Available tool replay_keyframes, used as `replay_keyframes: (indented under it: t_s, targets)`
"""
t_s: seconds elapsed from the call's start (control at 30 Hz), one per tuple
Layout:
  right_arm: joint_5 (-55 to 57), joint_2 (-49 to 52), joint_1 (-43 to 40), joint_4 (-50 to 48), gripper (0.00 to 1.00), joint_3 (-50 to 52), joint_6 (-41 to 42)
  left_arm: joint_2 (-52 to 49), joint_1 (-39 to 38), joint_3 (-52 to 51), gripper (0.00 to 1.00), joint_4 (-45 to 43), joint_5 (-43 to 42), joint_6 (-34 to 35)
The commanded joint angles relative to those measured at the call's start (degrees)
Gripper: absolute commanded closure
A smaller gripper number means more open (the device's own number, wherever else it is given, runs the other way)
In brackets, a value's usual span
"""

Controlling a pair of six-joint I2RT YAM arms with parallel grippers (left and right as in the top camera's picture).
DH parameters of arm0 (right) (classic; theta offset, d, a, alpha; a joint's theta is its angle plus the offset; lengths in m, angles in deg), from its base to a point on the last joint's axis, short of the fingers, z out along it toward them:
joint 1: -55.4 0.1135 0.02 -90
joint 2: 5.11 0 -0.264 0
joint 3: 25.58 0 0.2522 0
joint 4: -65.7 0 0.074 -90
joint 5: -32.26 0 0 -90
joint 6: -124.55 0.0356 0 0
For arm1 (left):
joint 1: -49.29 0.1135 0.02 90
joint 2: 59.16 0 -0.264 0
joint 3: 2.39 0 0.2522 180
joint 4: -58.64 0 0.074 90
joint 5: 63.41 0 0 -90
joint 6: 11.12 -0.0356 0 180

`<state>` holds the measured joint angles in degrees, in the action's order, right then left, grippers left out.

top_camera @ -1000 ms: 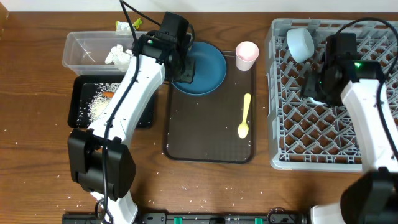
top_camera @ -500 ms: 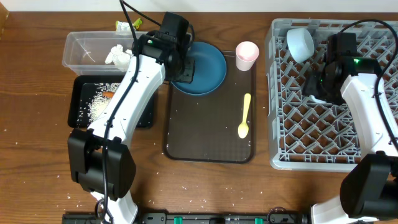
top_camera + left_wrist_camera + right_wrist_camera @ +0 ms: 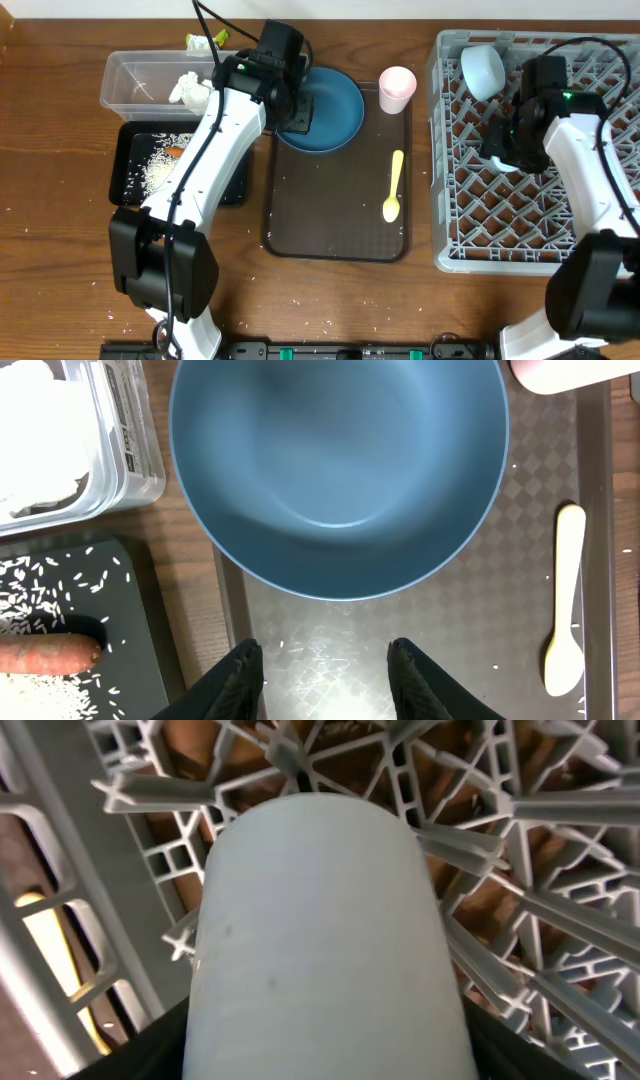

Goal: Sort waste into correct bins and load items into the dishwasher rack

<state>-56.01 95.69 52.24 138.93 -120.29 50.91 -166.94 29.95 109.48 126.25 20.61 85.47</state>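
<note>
The right gripper [image 3: 503,150] is inside the dishwasher rack [image 3: 480,220], toward 10 o'clock of its grid. Its fingers are opening around the light blue cup [image 3: 325,940]. In the right wrist view the cup is a pale, smooth, matte cylinder that fills the gap between the dark fingers, with grey diamond pegs behind it. The white bowl [image 3: 482,70] sits at the rack's 11 o'clock corner.

The left gripper [image 3: 328,670] hovers with its fingers partly open and nothing between them. In the overhead view it is at the 9 o'clock edge of the dark blue plate [image 3: 340,470], a glossy round dish on the brown serving tray [image 3: 450,610]. The pink cup [image 3: 397,88] stands at the tray's 1 o'clock corner. The pale yellow spoon [image 3: 394,187] lies toward 3 o'clock.
</note>
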Motion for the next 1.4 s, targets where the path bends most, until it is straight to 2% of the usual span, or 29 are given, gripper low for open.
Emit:
replay_keyframes:
  t_s: [0.0, 0.13, 0.43, 0.6, 0.73, 0.87, 1.1, 1.23, 1.37]
  targets:
    - [-0.31, 0.46, -0.26, -0.2, 0.2, -0.9, -0.13, -0.55, 0.11, -0.39, 0.56, 0.37, 0.66, -0.33]
    - [-0.55, 0.46, -0.28, -1.03, 0.1, -1.29, -0.09, -0.55, 0.11, -0.39, 0.56, 0.37, 0.57, -0.33]
    - [-4.66, 0.46, -1.05, -0.59, 0.08, -7.26, -0.17, -0.55, -1.36, -0.39, 0.55, -0.52, 0.44, -0.37]
    - [-8.22, 0.46, -1.05, 3.56, 0.05, -14.05, -2.75, -0.57, -4.44, -0.37, 0.49, -8.28, -2.58, -4.02]
    - [-8.24, 0.44, -1.05, 7.89, 0.03, -18.78, -3.39, -1.51, -7.08, 0.5, 0.39, -14.1, -2.58, -4.0]
    - [-8.24, 0.24, -1.05, 11.28, 0.01, -21.29, -3.61, -6.73, -8.74, 5.77, 0.32, -15.69, -5.22, -4.04]
    - [-8.17, -0.07, -1.05, 14.34, 0.01, -21.42, -3.8, -21.09, -9.03, 21.09, 0.3, -15.58, -5.51, -4.04]
    - [-8.2, -0.07, -1.05, 14.69, 0.01, -21.42, -3.78, -25.4, -9.05, 25.94, 0.29, -16.83, -5.53, -4.31]
    - [-8.17, -0.07, -1.05, 14.67, 0.01, -21.42, -3.8, -27.39, -9.16, 26.27, 0.27, -20.74, -5.55, -4.46]
